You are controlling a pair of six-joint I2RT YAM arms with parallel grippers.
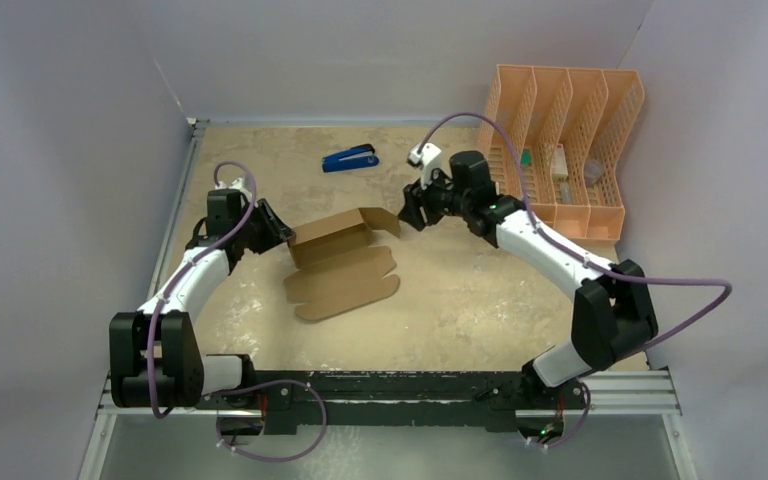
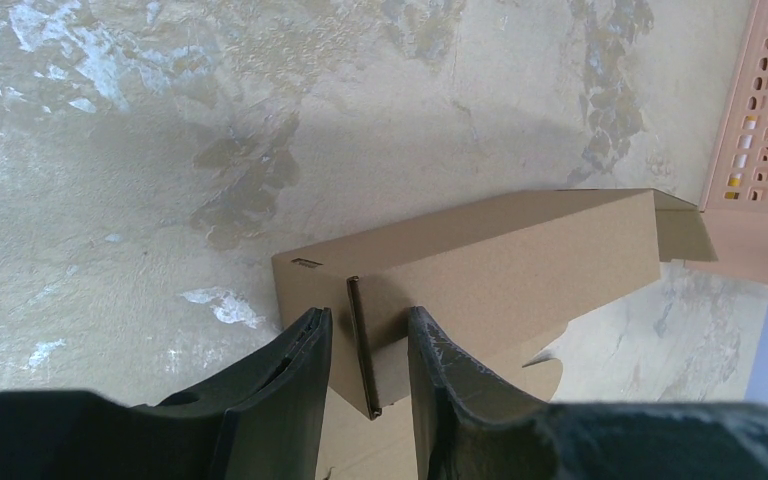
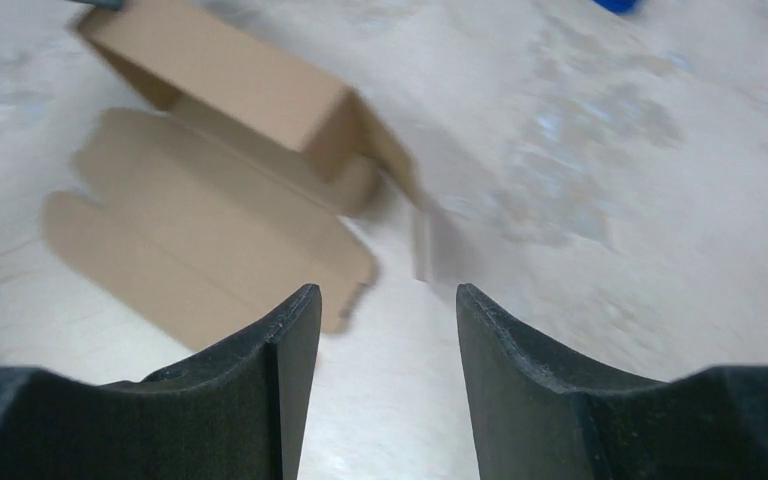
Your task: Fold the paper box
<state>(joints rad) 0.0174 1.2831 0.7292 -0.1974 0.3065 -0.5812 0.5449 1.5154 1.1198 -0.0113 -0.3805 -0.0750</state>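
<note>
The left fingers [image 2: 280, 390] are closed on a folded end corner of the brown paper box [image 2: 500, 255]. The right fingers [image 3: 270, 400] are open and empty over the mottled tabletop [image 3: 610, 180].

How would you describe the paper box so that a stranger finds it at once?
On the beige table, near its middle and toward the left arm, lies the paper box. It is plain brown cardboard, half folded, with rounded flaps lying flat. Unlike the blue stapler behind it and the orange mesh organizer at far right, it is unmarked brown.
</note>
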